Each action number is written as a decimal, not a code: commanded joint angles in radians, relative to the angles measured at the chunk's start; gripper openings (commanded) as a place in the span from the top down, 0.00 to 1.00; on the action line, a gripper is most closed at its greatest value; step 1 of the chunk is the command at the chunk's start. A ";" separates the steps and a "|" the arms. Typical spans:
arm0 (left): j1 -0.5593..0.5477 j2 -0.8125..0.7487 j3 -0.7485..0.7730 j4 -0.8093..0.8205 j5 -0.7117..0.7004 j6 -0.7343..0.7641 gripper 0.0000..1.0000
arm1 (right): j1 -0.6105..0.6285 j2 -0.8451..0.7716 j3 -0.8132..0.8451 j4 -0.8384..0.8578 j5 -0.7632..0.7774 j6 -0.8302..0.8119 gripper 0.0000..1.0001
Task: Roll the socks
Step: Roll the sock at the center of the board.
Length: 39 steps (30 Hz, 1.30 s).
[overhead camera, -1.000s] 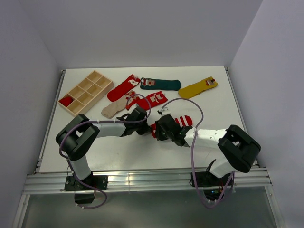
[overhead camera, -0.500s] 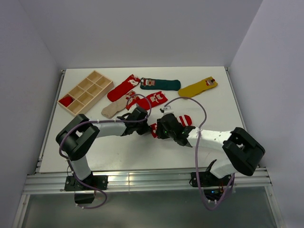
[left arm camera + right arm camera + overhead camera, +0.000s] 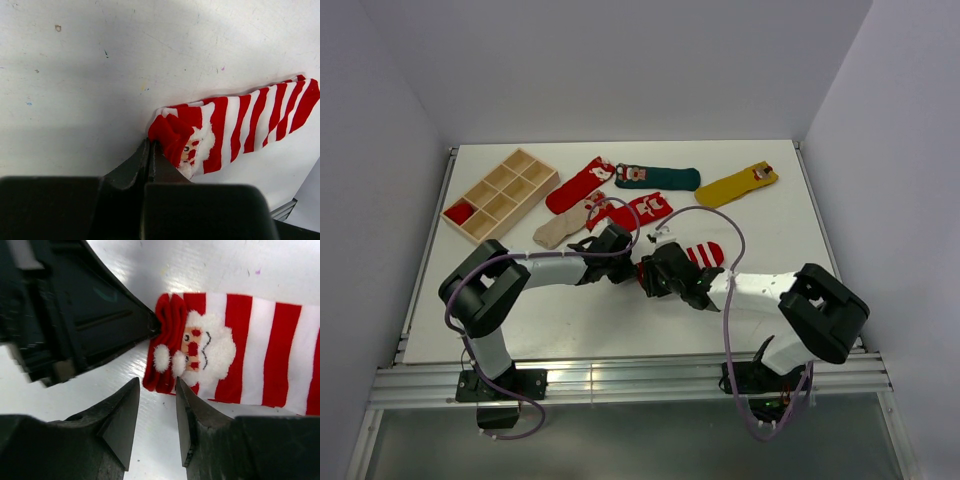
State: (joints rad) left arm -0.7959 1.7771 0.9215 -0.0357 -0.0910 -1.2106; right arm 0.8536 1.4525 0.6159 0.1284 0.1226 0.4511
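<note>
A red-and-white striped sock with a Santa patch lies flat on the white table, its red cuff folded over. My left gripper is shut, its tip touching the cuff's edge; in the right wrist view the left gripper meets the cuff from the left. My right gripper stands open just short of the cuff's near corner, with nothing between its fingers. In the top view, the left gripper and right gripper meet at the striped sock's cuff end.
Behind lie a red sock, a dark green sock, a mustard yellow sock, a beige sock and a second red sock. A wooden compartment tray sits at the back left.
My right gripper's jaws have opened wider and its wrist has shifted slightly. The left arm has stayed put.
</note>
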 commanded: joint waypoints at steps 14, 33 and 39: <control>-0.006 -0.051 -0.071 -0.087 -0.055 0.011 0.96 | -0.079 0.066 -0.037 0.086 -0.132 0.060 1.00; -0.005 -0.331 -0.369 0.259 -0.018 -0.021 0.39 | -0.404 0.244 -0.104 0.335 -0.817 0.320 1.00; 0.009 -0.237 -0.329 0.330 0.002 -0.023 0.38 | -0.427 0.266 -0.108 0.367 -0.853 0.345 1.00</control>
State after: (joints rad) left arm -0.7967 1.5017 0.5598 0.2195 -0.1051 -1.2423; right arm 0.4389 1.7046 0.5217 0.4618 -0.6830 0.7738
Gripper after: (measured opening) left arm 0.619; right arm 0.020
